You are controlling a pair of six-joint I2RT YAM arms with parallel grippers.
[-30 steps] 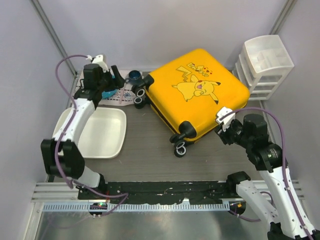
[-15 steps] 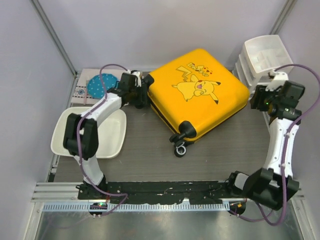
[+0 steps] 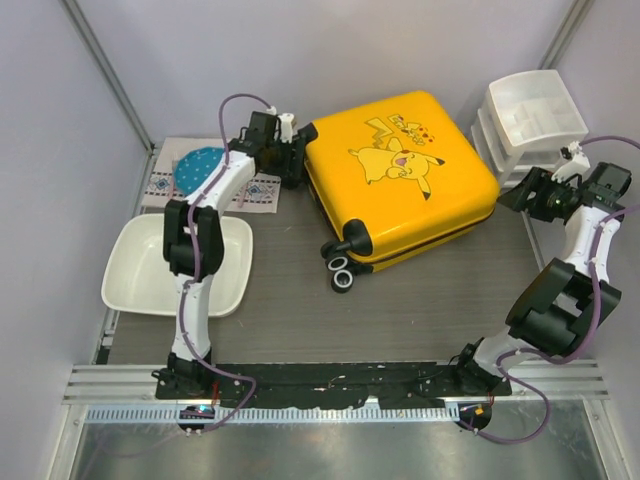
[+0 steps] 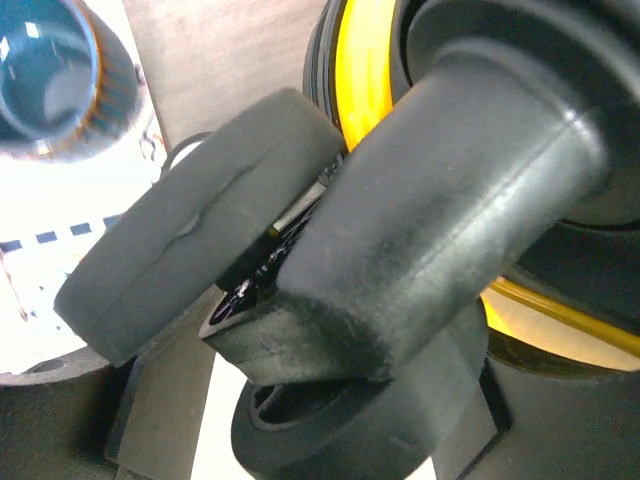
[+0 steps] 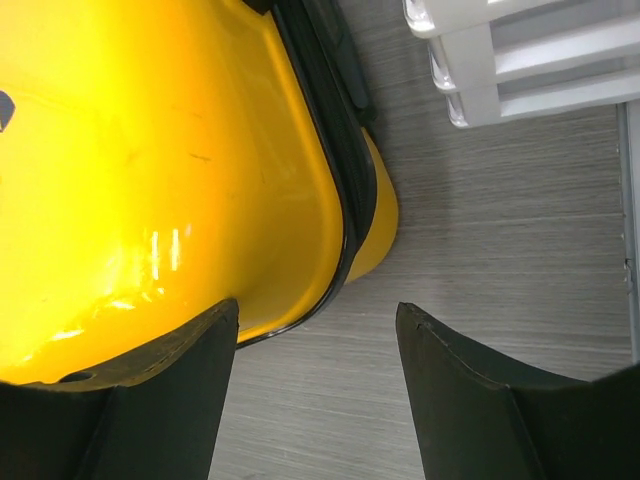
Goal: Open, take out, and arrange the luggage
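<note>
The luggage (image 3: pixel 400 170) is a yellow hard-shell suitcase with a cartoon print. It lies flat and zipped shut in the middle of the table, with two black wheels (image 3: pixel 342 272) at its near corner. My left gripper (image 3: pixel 292 152) is pressed up to its far-left corner. In the left wrist view a black caster wheel (image 4: pixel 200 220) and its fork (image 4: pixel 450 200) fill the picture, with the open jaws showing at the bottom left and right. My right gripper (image 3: pixel 515 195) sits at the suitcase's right corner. It is open (image 5: pixel 315 312), with bare table between the fingers and the left finger beside the yellow shell (image 5: pixel 150 150).
A white plastic drawer unit (image 3: pixel 525 120) stands at the back right, close behind my right gripper, and shows again in the right wrist view (image 5: pixel 520 60). A white tray (image 3: pixel 150 280) lies at the front left. A patterned mat (image 3: pixel 165 185) with a teal dish (image 3: pixel 200 165) lies at the back left.
The suitcase has turned and slid toward the back, its near wheels moving left. My left arm went from the mat to the far-left wheels. My right arm swung out right and opened wider.
</note>
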